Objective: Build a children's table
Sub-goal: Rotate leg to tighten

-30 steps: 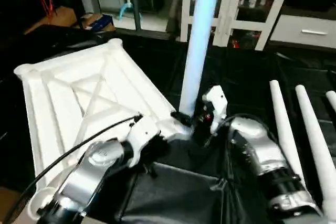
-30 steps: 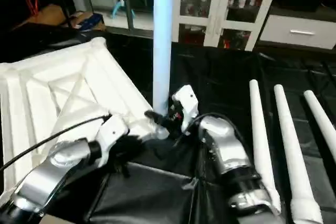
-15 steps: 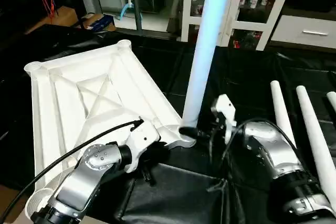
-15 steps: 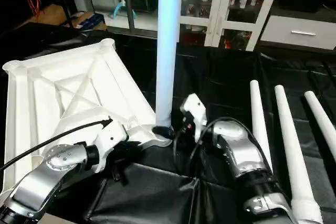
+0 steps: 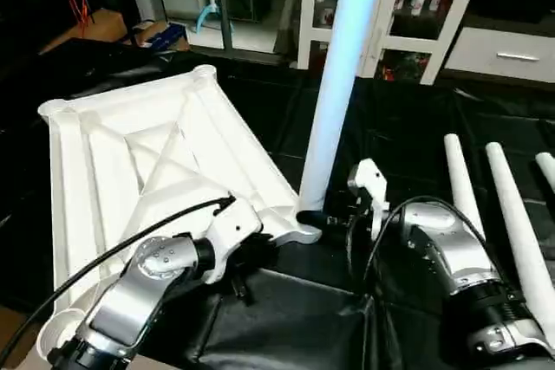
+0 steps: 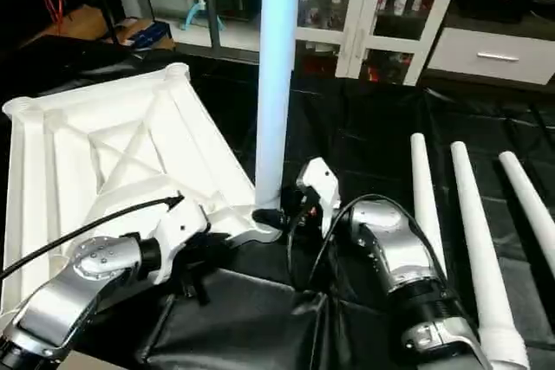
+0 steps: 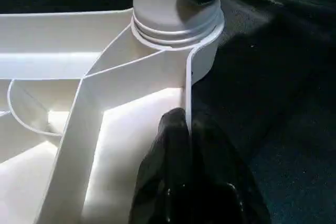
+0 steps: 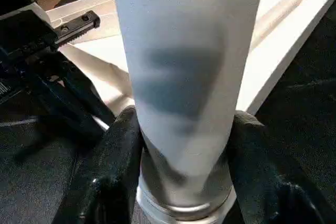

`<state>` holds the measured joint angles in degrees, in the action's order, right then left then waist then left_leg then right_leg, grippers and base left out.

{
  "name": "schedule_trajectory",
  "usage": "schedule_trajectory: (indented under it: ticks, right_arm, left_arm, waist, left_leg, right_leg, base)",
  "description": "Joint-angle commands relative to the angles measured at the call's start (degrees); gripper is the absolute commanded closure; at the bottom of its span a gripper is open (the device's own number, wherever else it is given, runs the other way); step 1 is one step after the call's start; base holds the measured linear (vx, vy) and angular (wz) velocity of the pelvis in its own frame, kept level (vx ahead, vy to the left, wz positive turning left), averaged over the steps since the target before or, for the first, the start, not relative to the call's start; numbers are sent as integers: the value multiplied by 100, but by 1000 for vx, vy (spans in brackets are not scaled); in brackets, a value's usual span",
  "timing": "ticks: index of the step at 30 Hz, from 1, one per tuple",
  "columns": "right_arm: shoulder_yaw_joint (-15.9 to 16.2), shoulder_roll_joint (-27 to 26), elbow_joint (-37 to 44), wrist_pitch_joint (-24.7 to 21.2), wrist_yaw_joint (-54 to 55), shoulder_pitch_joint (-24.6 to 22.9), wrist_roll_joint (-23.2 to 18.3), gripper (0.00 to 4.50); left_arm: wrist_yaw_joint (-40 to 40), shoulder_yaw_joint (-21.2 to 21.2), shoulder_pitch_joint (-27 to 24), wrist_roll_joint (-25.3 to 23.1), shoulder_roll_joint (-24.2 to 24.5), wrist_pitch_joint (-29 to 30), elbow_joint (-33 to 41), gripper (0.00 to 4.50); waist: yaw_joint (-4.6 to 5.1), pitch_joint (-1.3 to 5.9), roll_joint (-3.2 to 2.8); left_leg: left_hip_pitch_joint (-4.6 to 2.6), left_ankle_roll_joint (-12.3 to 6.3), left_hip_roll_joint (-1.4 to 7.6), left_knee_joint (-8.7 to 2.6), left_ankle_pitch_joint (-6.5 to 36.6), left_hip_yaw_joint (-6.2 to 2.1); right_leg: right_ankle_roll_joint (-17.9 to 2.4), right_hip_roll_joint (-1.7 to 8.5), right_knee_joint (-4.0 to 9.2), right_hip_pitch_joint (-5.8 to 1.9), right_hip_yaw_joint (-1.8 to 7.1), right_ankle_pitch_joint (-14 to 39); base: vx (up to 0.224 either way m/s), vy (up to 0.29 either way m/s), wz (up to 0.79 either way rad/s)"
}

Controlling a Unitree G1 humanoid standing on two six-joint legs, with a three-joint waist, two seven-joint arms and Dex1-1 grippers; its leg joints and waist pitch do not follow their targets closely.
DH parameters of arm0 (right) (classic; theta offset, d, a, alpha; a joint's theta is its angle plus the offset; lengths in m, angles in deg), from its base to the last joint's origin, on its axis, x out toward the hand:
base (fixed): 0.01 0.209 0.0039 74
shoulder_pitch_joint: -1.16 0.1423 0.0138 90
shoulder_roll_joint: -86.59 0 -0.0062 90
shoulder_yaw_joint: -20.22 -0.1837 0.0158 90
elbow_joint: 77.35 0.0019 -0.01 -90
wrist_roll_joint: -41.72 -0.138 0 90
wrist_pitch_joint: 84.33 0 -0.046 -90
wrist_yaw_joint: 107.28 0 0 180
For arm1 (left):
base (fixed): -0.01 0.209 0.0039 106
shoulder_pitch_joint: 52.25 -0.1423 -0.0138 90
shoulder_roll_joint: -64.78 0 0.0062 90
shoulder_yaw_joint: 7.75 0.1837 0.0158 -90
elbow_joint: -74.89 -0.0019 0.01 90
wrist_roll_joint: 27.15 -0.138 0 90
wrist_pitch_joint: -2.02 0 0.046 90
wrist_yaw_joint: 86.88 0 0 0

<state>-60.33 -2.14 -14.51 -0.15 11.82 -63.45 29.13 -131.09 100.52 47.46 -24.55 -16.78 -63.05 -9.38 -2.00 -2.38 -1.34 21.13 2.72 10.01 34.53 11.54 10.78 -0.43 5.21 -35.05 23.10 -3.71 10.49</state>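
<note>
leg (image 8: pixel 184 77) upright in corner socket (image 7: pixel 202 51) | right fingers (image 8: pixel 118 177) clasp its base | left fingers (image 7: pixel 176 171) pinch tabletop rim (image 7: pixel 188 98)

Both silver arms reach forward and bend in toward each other. The left hand (image 7: pixel 184 145) has its two black fingers pressed tight together. The right hand (image 8: pixel 184 156) has one black finger (image 8: pixel 118 166) on each side of something round.

Tabletop (image 5: pixel 130 153), legs (image 5: pixel 512 223) on black sheet (image 5: pixel 399 119)
</note>
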Motion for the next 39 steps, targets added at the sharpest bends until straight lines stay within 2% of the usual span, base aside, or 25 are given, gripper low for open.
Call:
schedule_trajectory:
  ticks: [1, 3, 7, 10, 14, 15, 16, 18, 20, 21, 22, 23, 24, 25, 26, 27, 28, 29, 32, 33, 34, 35, 37, 38, 39]
  right_arm:
    - [-40, -82, 1, -20, 211, -29, 42, 255]
    - [-52, -102, 46, -21, 253, -91, 31, 257]
    - [-126, -241, -25, 98, 665, -154, 132, 257]
    - [-234, -493, -183, 242, 1386, -131, 307, 258]
    - [-432, -967, -579, 297, 3237, -30, 799, 260]
    - [-447, -1022, -623, 267, 3399, -24, 829, 260]
    - [-403, -1117, -702, 260, 3751, -18, 981, 260]
    - [-348, -1294, -816, 266, 4159, 12, 1140, 260]
    - [-318, -1427, -879, 278, 4421, 37, 1239, 261]
    - [-303, -1473, -888, 277, 4495, 40, 1270, 261]
    - [-282, -1526, -867, 272, 4423, 24, 1237, 261]
    - [-240, -1579, -797, 322, 4350, -25, 1221, 261]
    - [-209, -1621, -747, 365, 4330, -62, 1213, 261]
    - [-190, -1687, -635, 431, 3882, -99, 936, 226]
    - [-186, -1677, -609, 455, 3884, -106, 937, 191]
    - [-222, -1657, -518, 474, 3835, -126, 860, 191]
    - [-264, -1595, -473, 486, 3803, -86, 822, 184]
    - [-296, -1553, -438, 467, 3767, -56, 787, 184]
    - [-366, -1423, -289, 372, 3581, 19, 655, 148]
    - [-372, -1318, -228, 343, 3414, 52, 616, 145]
    - [-372, -1311, -225, 341, 3402, 55, 615, 138]
    - [-381, -1162, -173, 255, 3155, 100, 584, 123]
    - [-383, -971, -104, 185, 2861, 140, 552, 111]
    - [-384, -904, -60, 142, 2701, 154, 499, 105]
    - [-382, -853, -32, 117, 2584, 157, 459, 101]
  left_arm:
    - [-93, 43, 5, 137, -49, -82, 127, 450]
    - [-71, 54, -24, 141, -81, -78, 149, 450]
    - [61, 31, 56, 117, -203, -42, 38, 450]
    - [312, -15, 255, -34, -321, 15, -227, 450]
    - [1367, -261, 892, -423, -852, 240, -1062, 450]
    - [1491, -295, 964, -451, -918, 246, -1160, 450]
    - [1670, -351, 1114, -458, -1062, 266, -1351, 450]
    - [2007, -394, 1351, -540, -1255, 209, -1670, 450]
    - [2164, -343, 1478, -640, -1349, 197, -1839, 450]
    - [2225, -348, 1516, -653, -1405, 207, -1887, 450]
    - [2306, -373, 1543, -648, -1487, 219, -1920, 450]
    - [2296, -352, 1546, -661, -1532, 203, -1931, 450]
    - [2305, -344, 1555, -682, -1573, 181, -1958, 450]
    - [2229, -299, 1494, -701, -1556, 97, -1946, 450]
    - [2206, -298, 1467, -688, -1550, 92, -1924, 450]
    - [2125, -292, 1378, -645, -1523, 67, -1837, 450]
    - [1981, -248, 1291, -621, -1446, -88, -1751, 450]
    - [1886, -240, 1220, -583, -1399, -126, -1664, 450]
    - [1550, -214, 990, -480, -1203, -232, -1346, 450]
    - [1326, -199, 857, -403, -1075, -320, -1136, 450]
    - [1312, -199, 848, -397, -1067, -325, -1121, 450]
    - [994, -207, 675, -250, -897, -345, -812, 450]
    - [648, -205, 481, -103, -661, -360, -468, 450]
    - [498, -209, 401, -36, -536, -376, -332, 450]
    - [415, -220, 352, 11, -467, -352, -248, 450]
  waist:
    - [-15, 306, 11]
    - [11, 303, 101]
    - [2, 307, 32]
    - [32, 305, 54]
    - [33, 292, 92]
    - [49, 279, 67]
    - [57, 298, 191]
    - [7, 305, 96]
    - [14, 317, 147]
    - [0, 314, 142]
    - [-10, 319, 148]
    - [-9, 326, 210]
    - [-42, 331, 151]
    - [-22, 322, 177]
    - [-51, 333, 171]
    - [-61, 326, 136]
    - [-40, 323, 211]
    - [-43, 322, 246]
    - [-11, 299, 211]
    - [-2, 307, 183]
    - [23, 307, 198]
    - [25, 304, 291]
    - [-31, 329, 229]
    - [-21, 322, 261]
    - [-31, 316, 242]
  left_leg:
    - [-37, -367, 303, -429, 1116, -126]
    - [-33, -332, 305, -436, 1218, -116]
    - [-35, -306, 305, -437, 1187, -124]
    - [-36, -207, 284, -448, 1250, -126]
    - [-59, -88, 278, -462, 1346, -127]
    - [-60, -20, 272, -476, 1361, -123]
    - [-56, -21, 266, -463, 1340, -119]
    - [-48, -34, 273, -466, 1261, -136]
    - [-43, -77, 263, -458, 1209, -123]
    - [-29, -114, 267, -457, 1110, -119]
    - [-32, -168, 266, -446, 1074, -112]
    - [-26, -207, 270, -439, 1041, -106]
    - [-29, -263, 276, -436, 941, -111]
    - [-14, -301, 277, -437, 915, -101]
    - [-25, -349, 288, -428, 887, -105]
    - [-14, -379, 285, -435, 840, -109]
    - [-1, -414, 284, -431, 858, -98]
    - [-1, -431, 288, -435, 895, -101]
    - [6, -340, 294, -455, 1075, -114]
    - [21, -308, 302, -461, 1047, -134]
    - [42, -309, 306, -465, 1017, -136]
    - [17, -334, 311, -452, 1008, -112]
    - [-28, -406, 311, -418, 776, -97]
    - [-9, -506, 317, -415, 561, -93]
    - [-15, -559, 311, -409, 507, -82]
  right_leg:
    - [-1264, 301, 425, -240, 258, 1365]
    - [-1233, 293, 451, -244, 258, 1431]
    - [-1237, 300, 432, -234, 265, 1348]
    - [-1163, 295, 455, -236, 259, 1546]
    - [-1051, 303, 489, -203, 267, 1854]
    - [-999, 289, 513, -185, 270, 1919]
    - [-956, 290, 513, -197, 262, 1931]
    - [-943, 320, 486, -213, 267, 1812]
    - [-934, 316, 481, -212, 271, 1680]
    - [-955, 316, 473, -217, 271, 1535]
    - [-965, 324, 467, -225, 272, 1457]
    - [-964, 323, 461, -231, 269, 1415]
    - [-993, 336, 440, -231, 270, 1306]
    - [-998, 323, 446, -226, 272, 1264]
    - [-1015, 332, 429, -237, 272, 1180]
    - [-1052, 328, 417, -243, 266, 1101]
    - [-1051, 319, 429, -245, 261, 1101]
    - [-1048, 329, 425, -253, 259, 1172]
    - [-950, 339, 463, -244, 260, 1621]
    - [-955, 347, 440, -262, 261, 1556]
    - [-957, 340, 433, -271, 259, 1487]
    - [-978, 328, 443, -245, 258, 1463]
    - [-1103, 337, 386, -234, 276, 1124]
    - [-1202, 311, 343, -240, 268, 759]
    - [-1288, 306, 322, -237, 265, 614]
  base:
    - [0, 0, 0]
    - [0, 0, 0]
    - [0, 0, 0]
    - [0, 0, 0]
    - [0, 0, 0]
    - [0, 0, 0]
    - [0, 0, 0]
    - [0, 0, 0]
    - [0, 0, 0]
    - [0, 0, 0]
    - [0, 0, 0]
    - [0, 0, 0]
    - [0, 0, 0]
    - [0, 0, 0]
    - [0, 0, 0]
    - [0, 0, 0]
    - [0, 0, 0]
    - [0, 0, 0]
    - [0, 0, 0]
    - [0, 0, 0]
    - [0, 0, 0]
    - [0, 0, 0]
    - [0, 0, 0]
    - [0, 0, 0]
    - [0, 0, 0]
